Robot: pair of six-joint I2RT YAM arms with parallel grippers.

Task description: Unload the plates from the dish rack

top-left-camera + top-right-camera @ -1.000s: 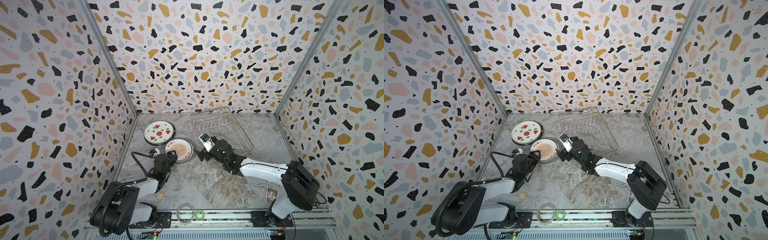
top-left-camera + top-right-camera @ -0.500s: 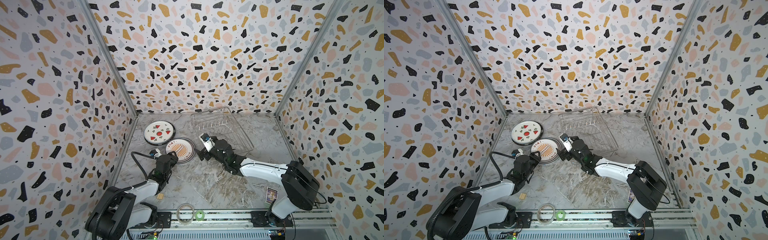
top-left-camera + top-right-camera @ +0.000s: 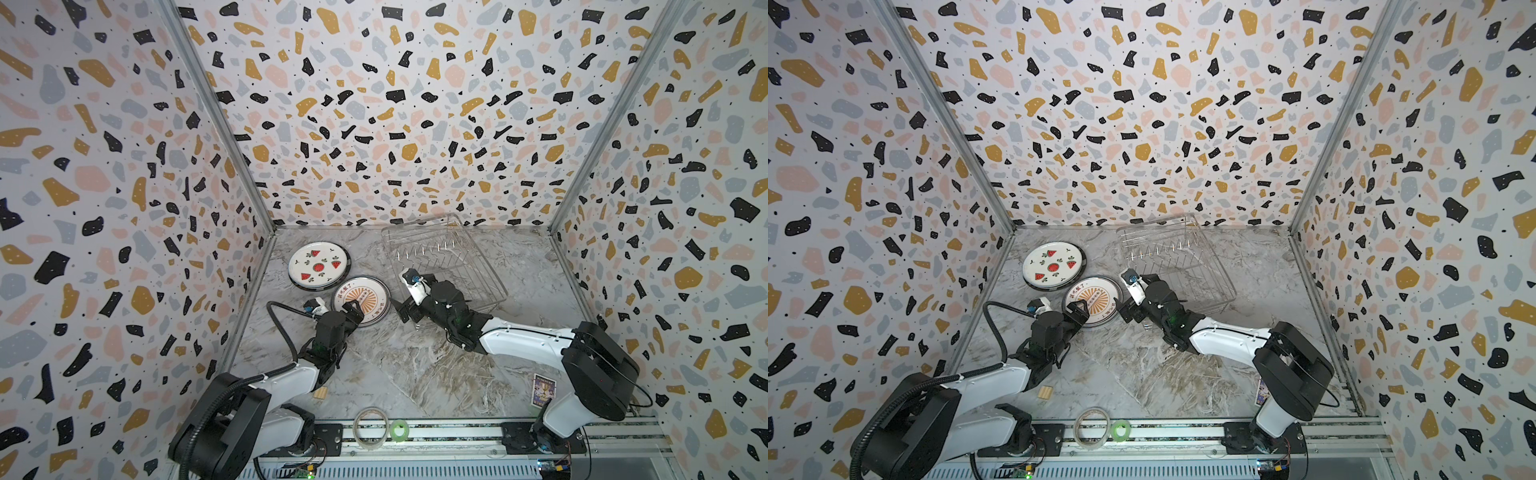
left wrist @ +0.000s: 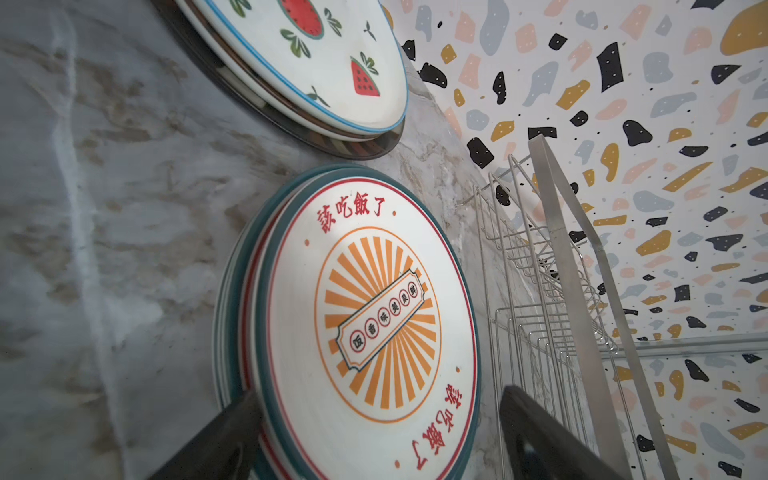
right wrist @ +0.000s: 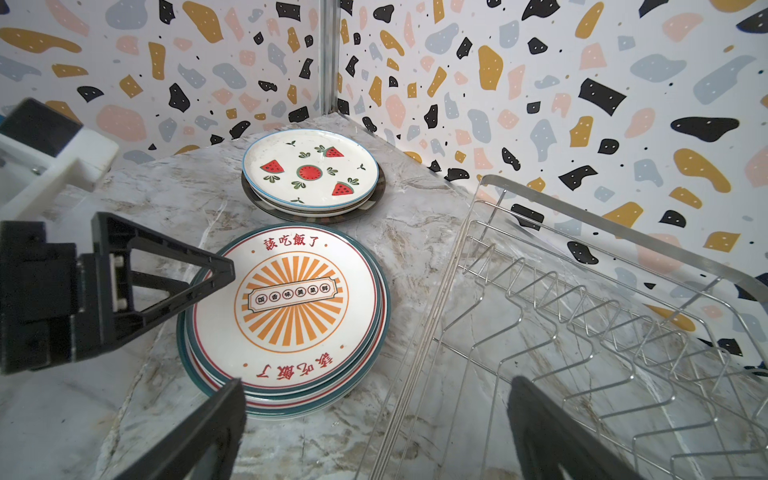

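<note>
Two stacks of plates lie flat on the marble table, left of the dish rack. The watermelon plate (image 3: 319, 266) (image 3: 1054, 266) (image 4: 316, 62) (image 5: 311, 170) tops the far stack. The orange sunburst plate (image 3: 361, 297) (image 3: 1094, 297) (image 4: 374, 316) (image 5: 291, 303) tops the near one. The wire dish rack (image 3: 440, 257) (image 3: 1175, 257) (image 4: 540, 270) (image 5: 582, 311) holds no plates. My left gripper (image 3: 353, 311) (image 3: 1079, 311) (image 4: 380, 399) is open at the sunburst stack's near rim, holding nothing. My right gripper (image 3: 405, 313) (image 3: 1129, 313) (image 5: 376, 388) is open and empty, between that stack and the rack's near corner.
A clear tape roll (image 3: 370, 422) and a small green roll (image 3: 400, 430) sit on the front rail. A small wooden block (image 3: 320, 392) lies by the left arm, and a printed card (image 3: 543, 390) by the right arm's base. Patterned walls close in three sides.
My left gripper's jaws have widened at the sunburst plate's near rim, and the plate lies loose on its stack. The right arm has not moved.
</note>
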